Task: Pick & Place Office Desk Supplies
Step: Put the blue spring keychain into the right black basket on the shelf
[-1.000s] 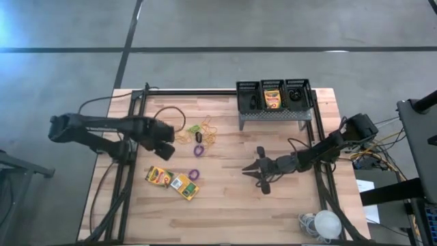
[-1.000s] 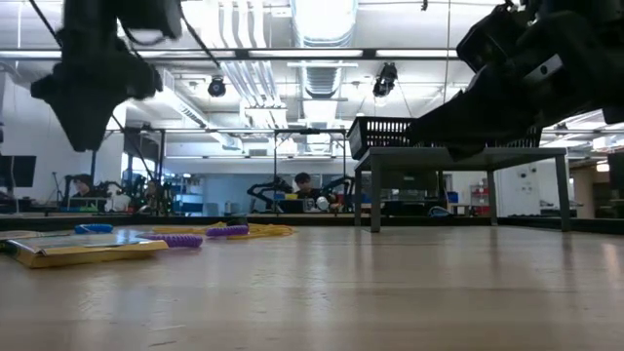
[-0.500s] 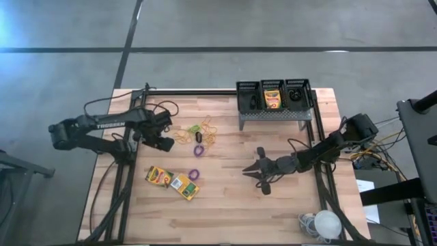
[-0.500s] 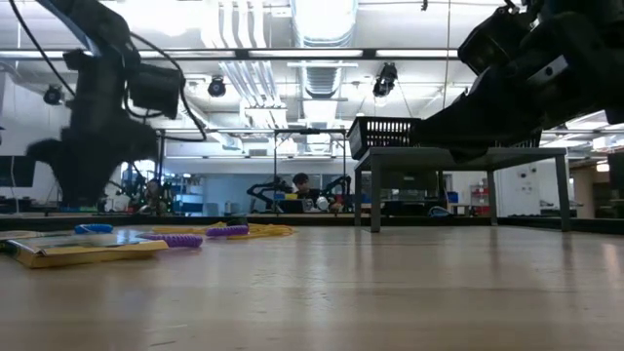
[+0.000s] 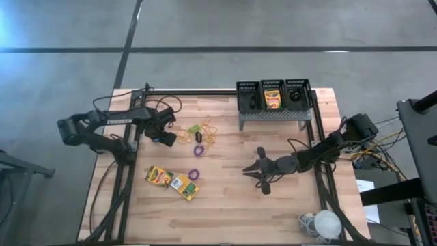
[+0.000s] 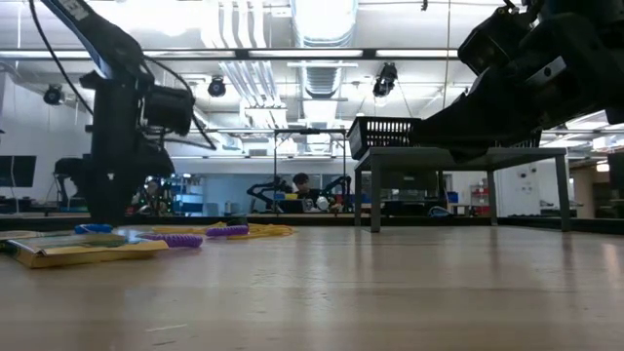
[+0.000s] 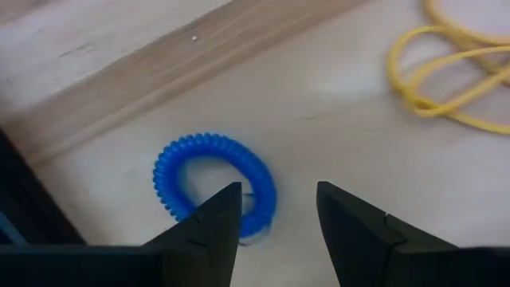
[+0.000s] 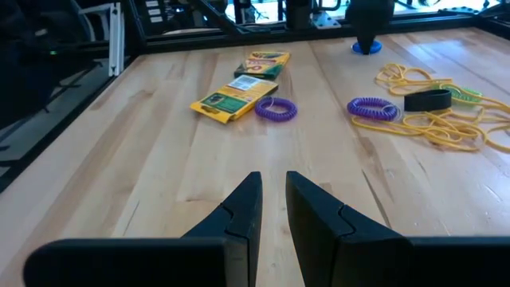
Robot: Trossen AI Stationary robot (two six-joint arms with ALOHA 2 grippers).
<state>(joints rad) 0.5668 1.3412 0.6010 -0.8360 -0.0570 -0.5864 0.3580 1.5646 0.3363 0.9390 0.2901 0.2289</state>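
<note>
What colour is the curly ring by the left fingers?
Blue coiled ring; clearest in the left wrist view.

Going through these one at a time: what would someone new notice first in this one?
The left gripper, open, is down just over a blue coiled ring near the table's left edge. Beside it lies a tangle of yellow rubber bands with purple rings, and two crayon boxes lie nearer the front. At the back, three black mesh bins sit on a grey stand; the right gripper waits mid-table.

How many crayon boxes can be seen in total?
3. Two crayon boxes lie side by side on the table's left part. One box sits in the middle bin. Others may be hidden in bins.
</note>
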